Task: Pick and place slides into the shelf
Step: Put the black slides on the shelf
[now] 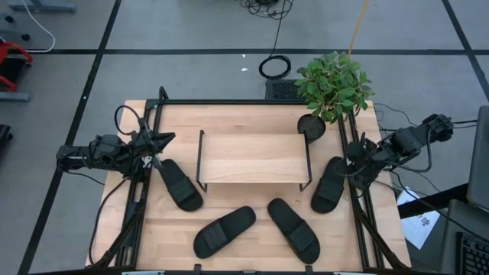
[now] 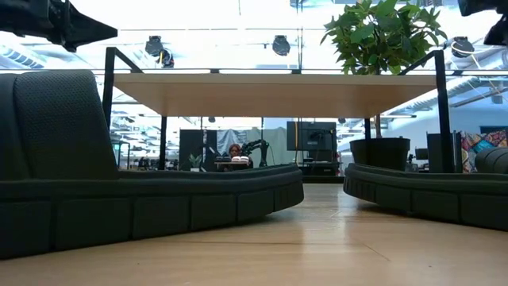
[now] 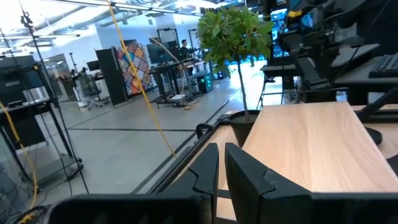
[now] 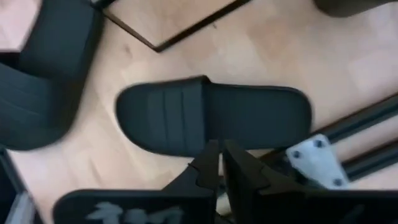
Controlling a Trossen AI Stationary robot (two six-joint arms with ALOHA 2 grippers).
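Note:
Four black slides lie sole-down on the table: one left of the shelf (image 1: 178, 185), two near the front edge (image 1: 224, 231) (image 1: 293, 229), and one right of the shelf (image 1: 330, 185). The shelf (image 1: 254, 158) stands mid-table, and its light top board (image 3: 311, 143) is bare. My left gripper (image 1: 164, 140) hovers shut beside the shelf's left end, above the left slide's far end. My right gripper (image 1: 353, 162) hovers shut over the right slide (image 4: 211, 118), near its outer edge. The low view shows both arms raised well above the slides (image 2: 214, 199).
A potted plant (image 1: 334, 88) stands at the shelf's far right corner, close to my right arm. Black frame rails run along the table's left (image 1: 137, 198) and right (image 1: 367, 214) sides. Bare tabletop shows between the two front slides and the shelf.

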